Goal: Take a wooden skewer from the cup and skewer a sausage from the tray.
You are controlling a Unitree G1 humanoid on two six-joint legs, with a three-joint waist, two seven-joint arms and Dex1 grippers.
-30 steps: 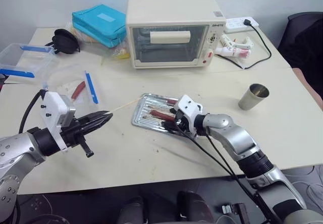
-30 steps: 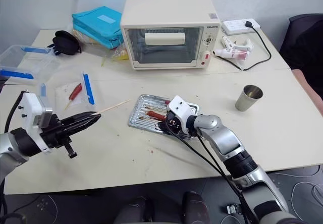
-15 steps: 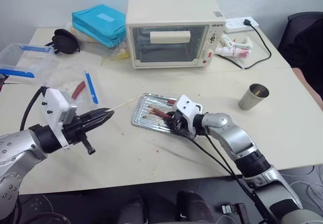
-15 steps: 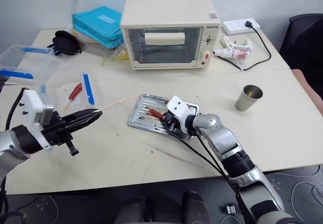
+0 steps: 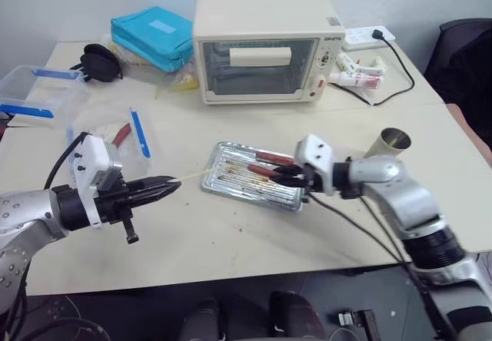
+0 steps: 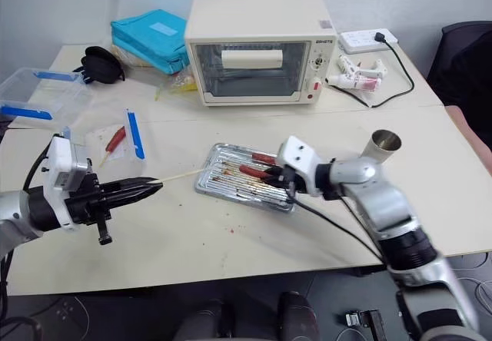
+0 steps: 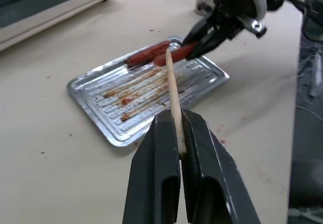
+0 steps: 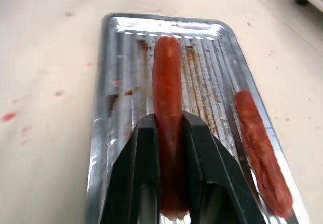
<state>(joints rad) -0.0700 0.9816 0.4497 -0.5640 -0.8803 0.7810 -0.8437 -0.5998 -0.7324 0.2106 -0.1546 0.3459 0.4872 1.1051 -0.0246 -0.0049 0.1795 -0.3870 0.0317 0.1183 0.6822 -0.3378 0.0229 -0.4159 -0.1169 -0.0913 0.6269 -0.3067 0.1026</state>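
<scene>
Right gripper (image 5: 286, 173) is clamped on one sausage (image 8: 168, 133), holding it lifted just above the tray (image 5: 231, 188), w/ the free end of the sausage pointing toward the robot's left. Second sausage (image 8: 260, 156) lies on the ridged tray bottom, beside the held one and apart from it. Left gripper (image 5: 171, 187) is closed on the wooden skewer (image 5: 192, 177); skewer runs roughly level across the desk (image 5: 231, 241), tip aimed at the raised sausage, approx. over the near-left part of the tray, not yet touching. Cup (image 5: 389, 143) stands upright near the robot's right side, well apart from the tray; whether more skewers remain inside cannot be told. Step in hand, as judged: skewer pick-up done, sausage pick-up done; piercing not begun. Next move calls for: align skewer axis w/ sausage long axis, then bring tip and sausage end together in a straight push. Ref. left wrist view: tip sits close to the end of the held sausage, so only a small correction seems req'd. Keep both grips firm; a thin stick may flex or slide off the smooth casing if off-centre.
</scene>
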